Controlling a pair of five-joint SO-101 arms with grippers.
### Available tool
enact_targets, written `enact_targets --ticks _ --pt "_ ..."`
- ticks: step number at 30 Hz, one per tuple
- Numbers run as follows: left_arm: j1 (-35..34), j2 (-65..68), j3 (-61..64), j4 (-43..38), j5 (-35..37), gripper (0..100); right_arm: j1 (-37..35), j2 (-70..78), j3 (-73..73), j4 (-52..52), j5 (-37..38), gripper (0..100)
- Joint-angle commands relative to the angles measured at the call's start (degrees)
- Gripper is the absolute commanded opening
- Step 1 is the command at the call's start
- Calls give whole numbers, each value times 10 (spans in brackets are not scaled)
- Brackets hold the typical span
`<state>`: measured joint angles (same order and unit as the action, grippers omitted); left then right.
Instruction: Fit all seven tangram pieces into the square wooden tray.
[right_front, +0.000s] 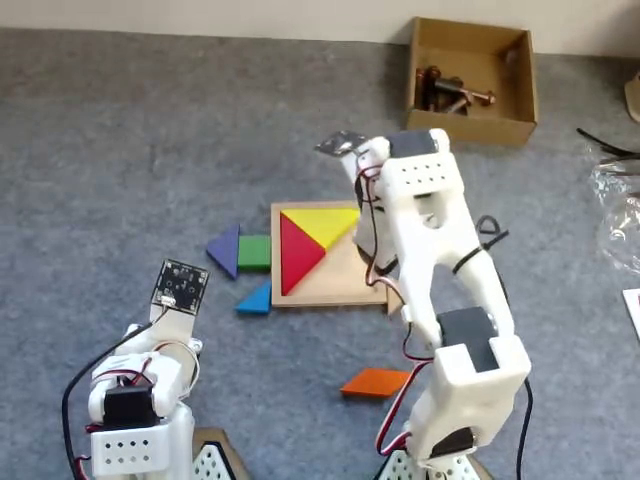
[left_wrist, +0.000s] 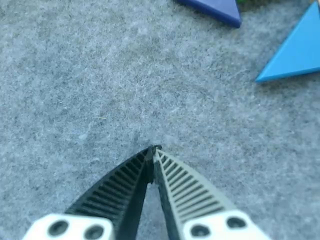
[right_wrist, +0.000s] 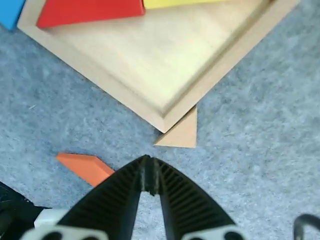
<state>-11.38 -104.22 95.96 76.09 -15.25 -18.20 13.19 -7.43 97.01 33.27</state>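
Observation:
The square wooden tray (right_front: 345, 285) holds a red triangle (right_front: 298, 255) and a yellow triangle (right_front: 322, 225). Left of it on the grey felt lie a dark blue triangle (right_front: 225, 250), a green square (right_front: 254, 253) and a light blue triangle (right_front: 257, 298). An orange parallelogram (right_front: 377, 382) lies nearer the front. A tan triangle (right_wrist: 181, 135) touches the tray's corner (right_wrist: 165, 120). My right gripper (right_wrist: 148, 182) is shut and empty, just off that corner, between the tan triangle and the orange parallelogram (right_wrist: 85, 167). My left gripper (left_wrist: 152, 150) is shut and empty over bare felt, short of the light blue triangle (left_wrist: 295, 50).
A cardboard box (right_front: 470, 80) with metal parts stands at the back right. Clear plastic and cables (right_front: 615, 200) lie at the right edge. The right arm (right_front: 430, 250) hangs over the tray's right side. Open felt stretches to the far left.

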Motion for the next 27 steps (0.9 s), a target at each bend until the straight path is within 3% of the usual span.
enact_targets --ticks 1,11,27 --pt "-7 -4 12 4 4 14 -38 -36 1 -15 6 4" --pt "-7 -4 12 4 4 14 -128 -36 0 -19 6 4" --pt "-7 -4 12 4 4 14 -120 -38 -5 35 3 4"
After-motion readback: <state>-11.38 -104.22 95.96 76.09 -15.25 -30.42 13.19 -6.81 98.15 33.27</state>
